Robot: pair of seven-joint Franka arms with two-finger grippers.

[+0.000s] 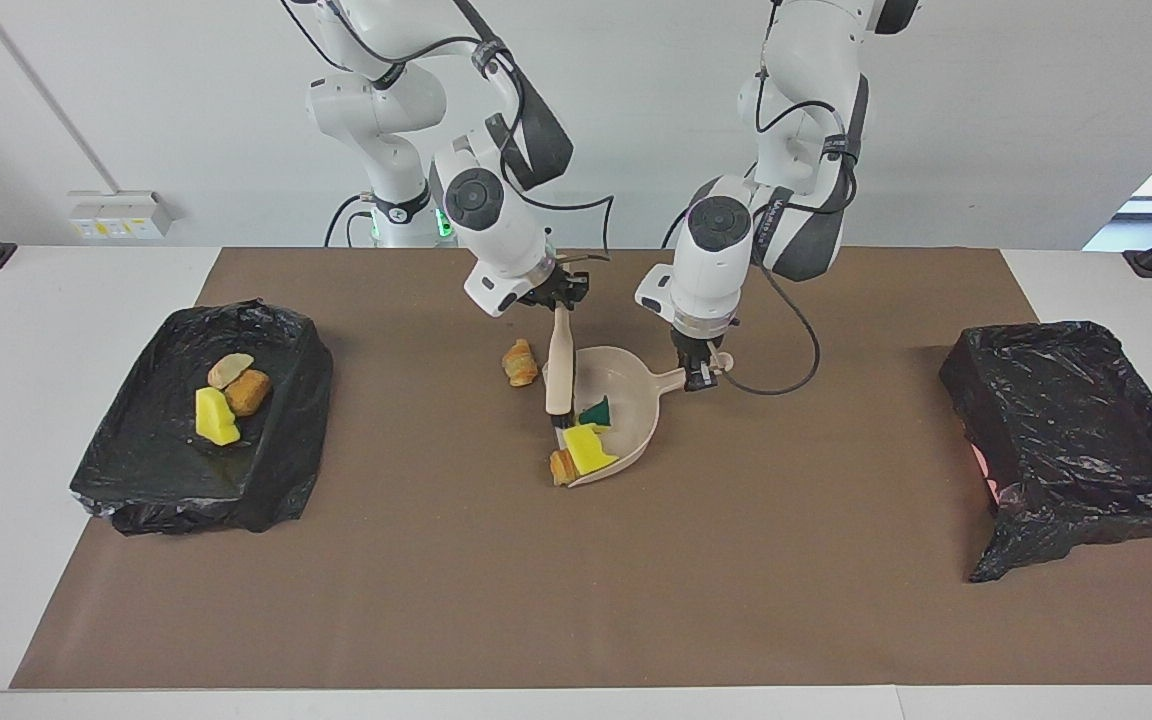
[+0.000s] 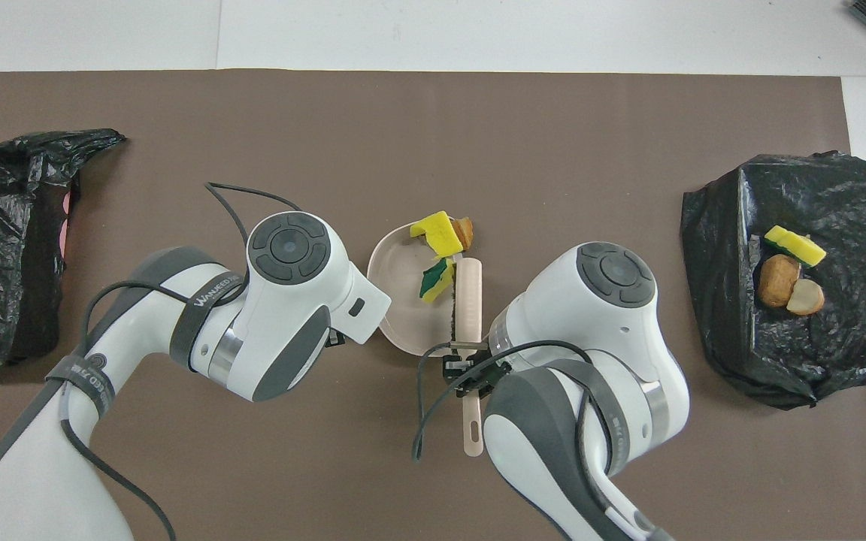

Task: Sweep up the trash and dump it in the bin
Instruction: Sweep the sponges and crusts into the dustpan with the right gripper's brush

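Both arms are leaned in over the middle of the table, wrists pointing down. The right gripper (image 1: 563, 299) is clamped tight on the brush handle (image 1: 560, 365), forearm angled in from its base. The left gripper (image 1: 702, 372) is pinched shut on the dustpan handle (image 1: 681, 378), wrist almost vertical, cable looping off to the side.

Open brown mat (image 1: 576, 580) farther from the robots than the dustpan (image 1: 626, 400); bins (image 1: 206, 420) (image 1: 1066, 440) blocking both table ends, arms and brush (image 1: 560, 365) crowding the middle.
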